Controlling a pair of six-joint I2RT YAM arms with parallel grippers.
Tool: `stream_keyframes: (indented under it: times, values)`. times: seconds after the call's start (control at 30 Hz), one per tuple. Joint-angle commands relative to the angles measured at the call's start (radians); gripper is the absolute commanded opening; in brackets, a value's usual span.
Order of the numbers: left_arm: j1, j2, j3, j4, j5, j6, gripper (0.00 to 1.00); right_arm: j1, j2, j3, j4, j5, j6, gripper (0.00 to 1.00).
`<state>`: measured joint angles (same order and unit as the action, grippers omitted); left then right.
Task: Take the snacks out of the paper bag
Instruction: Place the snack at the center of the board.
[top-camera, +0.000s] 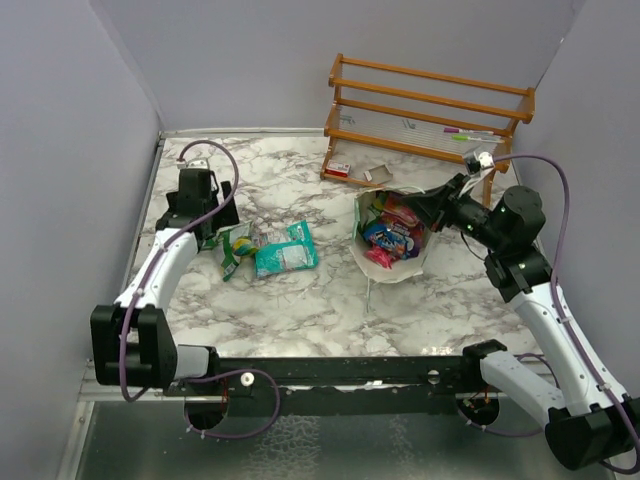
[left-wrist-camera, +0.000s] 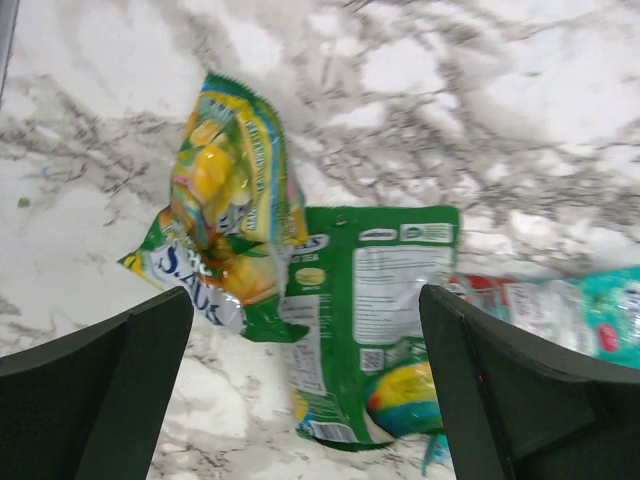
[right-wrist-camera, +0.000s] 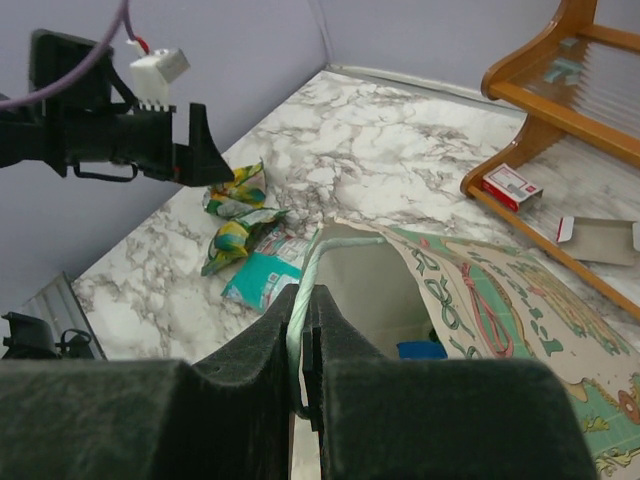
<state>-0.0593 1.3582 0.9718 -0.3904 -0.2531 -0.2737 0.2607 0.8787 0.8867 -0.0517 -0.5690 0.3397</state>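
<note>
The pale green paper bag (top-camera: 388, 268) lies tipped with its mouth toward the camera. Red-pink (top-camera: 402, 212) and blue (top-camera: 384, 236) packets show inside. My right gripper (top-camera: 428, 206) is shut on the bag's rim (right-wrist-camera: 318, 262) and holds the mouth open; a blue packet (right-wrist-camera: 421, 350) shows inside in the right wrist view. My left gripper (top-camera: 207, 228) is open and empty, just above yellow-green packets (left-wrist-camera: 235, 180) on the table. A green packet (left-wrist-camera: 375, 290) and a teal-white packet (top-camera: 287, 250) lie beside them.
A wooden rack (top-camera: 430, 110) stands at the back right, with a small red-white box (top-camera: 338, 169) and a flat cardboard piece (top-camera: 378, 175) at its foot. Grey walls close in the left, back and right sides.
</note>
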Motion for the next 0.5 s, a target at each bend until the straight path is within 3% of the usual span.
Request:
stream_keyframes:
  times: [0.0,0.23,0.47]
  values:
    - [-0.019,-0.128,-0.033,0.083,0.231,0.021,0.99,0.005,0.005,-0.015,0.034,-0.044,0.048,0.07]
    - [-0.168,-0.317,-0.067,0.150,0.383,-0.049,0.99,0.005,0.045,0.002,0.007,-0.057,0.058,0.07]
    - [-0.436,-0.302,0.030,0.158,0.428,-0.099,0.99,0.005,0.096,0.030,0.010,-0.111,0.062,0.07]
